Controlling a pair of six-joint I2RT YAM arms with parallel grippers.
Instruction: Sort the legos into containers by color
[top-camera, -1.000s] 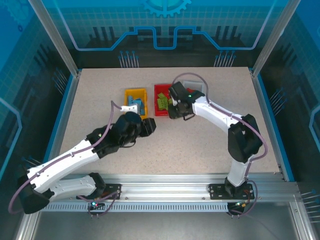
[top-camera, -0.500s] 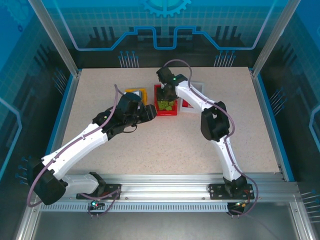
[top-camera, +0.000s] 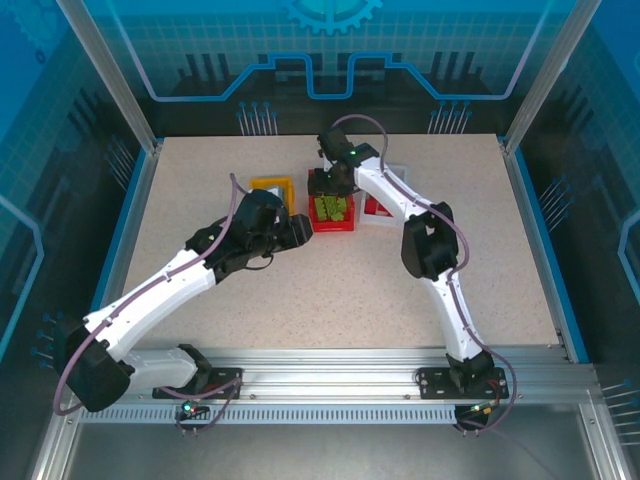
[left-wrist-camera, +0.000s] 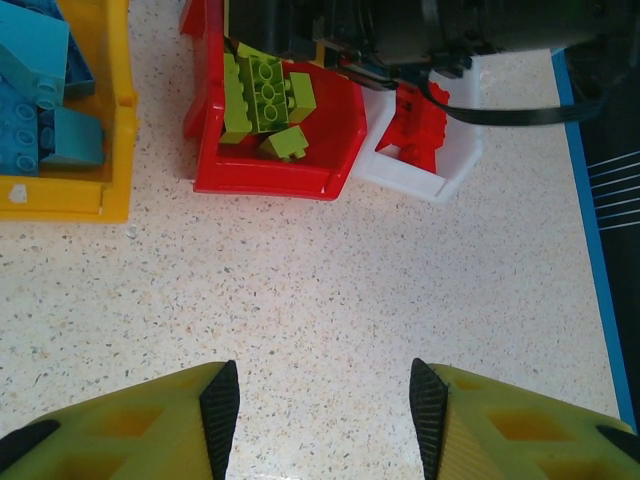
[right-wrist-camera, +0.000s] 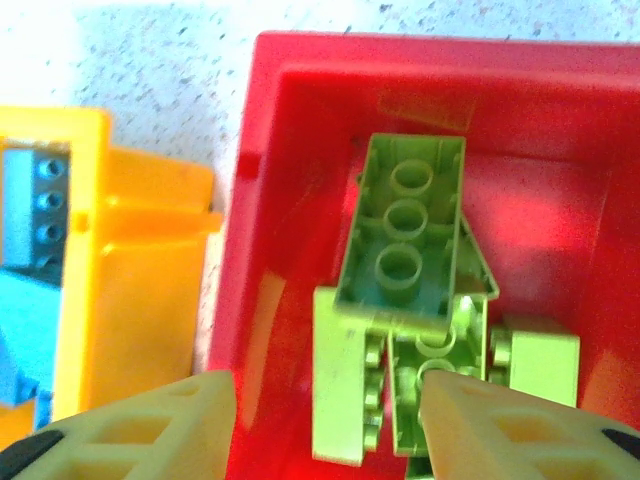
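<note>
Left gripper (left-wrist-camera: 325, 400) is held parted and empty over bare table (left-wrist-camera: 300, 290), open room being left toward 3 o'clock. Right gripper (right-wrist-camera: 322, 400) is spread, empty, above the red bin (right-wrist-camera: 400, 55), its rim flanked at 9 o'clock by the yellow bin (right-wrist-camera: 150, 260). Lime legos (right-wrist-camera: 405, 230) are piled inside the red one.

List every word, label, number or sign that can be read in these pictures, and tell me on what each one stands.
No readable text in any view.
gear emblem on the blue back wall: a drawing only, no letters.
white spot on the yellow bin: too small to read.
red bin, white bin, green legos: no print visible.
</note>
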